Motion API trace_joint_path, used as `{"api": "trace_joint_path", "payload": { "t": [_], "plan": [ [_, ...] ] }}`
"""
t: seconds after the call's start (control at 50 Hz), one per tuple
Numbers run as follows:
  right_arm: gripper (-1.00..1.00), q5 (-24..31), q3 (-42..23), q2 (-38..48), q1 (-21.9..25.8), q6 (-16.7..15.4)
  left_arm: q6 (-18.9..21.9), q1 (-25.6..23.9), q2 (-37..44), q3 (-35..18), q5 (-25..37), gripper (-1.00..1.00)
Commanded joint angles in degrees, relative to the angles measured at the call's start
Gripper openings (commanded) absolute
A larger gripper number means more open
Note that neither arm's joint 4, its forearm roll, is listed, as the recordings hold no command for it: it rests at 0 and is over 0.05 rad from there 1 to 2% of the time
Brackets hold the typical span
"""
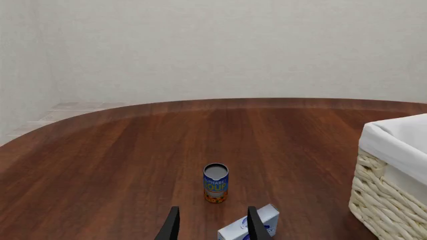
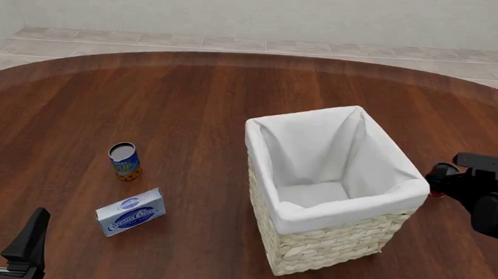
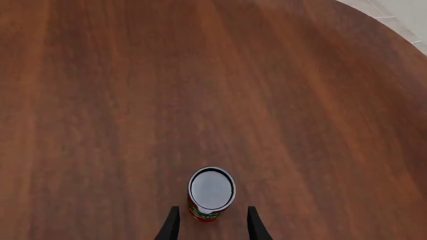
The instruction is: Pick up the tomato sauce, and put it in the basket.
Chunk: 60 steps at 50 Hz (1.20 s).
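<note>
Bottom left of the front view: left gripper (image 2: 3, 235) parked low over the table (image 2: 191, 111), fingers spread wide, nothing between them. Just up and right of it, a small blue-and-white box (image 2: 131, 211) lying flat. A little above that, a blue-and-orange can (image 2: 125, 161) standing upright, close to the box but not touching. Same pair visible from the left wrist cam, can (image 1: 215, 183) ahead of the open fingers (image 1: 171, 226) and box (image 1: 249, 226) partly behind one of them.

Middle of the frame, slightly right: the basket (image 2: 329, 246), tall wicker with white lining folded over the rim, upright (looks like only lining inside).

Far right edge: right gripper (image 2: 441, 181) reaching in just beside the basket's right side, with only a sliver of red visible past the black hardware. Clearer from the right wrist cam: tomato sauce (image 3: 211, 194) standing upright on the table, silvery top facing up, sitting right at the gap between the right gripper (image 3: 211, 225) fingers. Fingers parted a bit wider than the can, one on each side, no contact visible. So: sauce on the table to the right of the basket, outside it.
</note>
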State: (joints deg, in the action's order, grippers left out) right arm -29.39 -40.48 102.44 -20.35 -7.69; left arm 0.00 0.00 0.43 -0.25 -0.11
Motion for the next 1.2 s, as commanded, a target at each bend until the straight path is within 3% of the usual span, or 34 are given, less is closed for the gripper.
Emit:
{"api": "trace_joint_path", "payload": {
  "t": [0.02,0.34,1.2],
  "plan": [
    [1.00,-1.2,-1.0,3.6,0.0,0.2,0.0,0.0,0.0,0.0,0.0,1.00],
    [1.00,-3.6,-1.1,7.4,-0.4,0.4,0.0,0.0,0.0,0.0,0.0,1.00],
    [1.00,-3.0,-5.2,11.8,0.6,0.8,0.0,0.0,0.0,0.0,0.0,1.00]
  ]
}}
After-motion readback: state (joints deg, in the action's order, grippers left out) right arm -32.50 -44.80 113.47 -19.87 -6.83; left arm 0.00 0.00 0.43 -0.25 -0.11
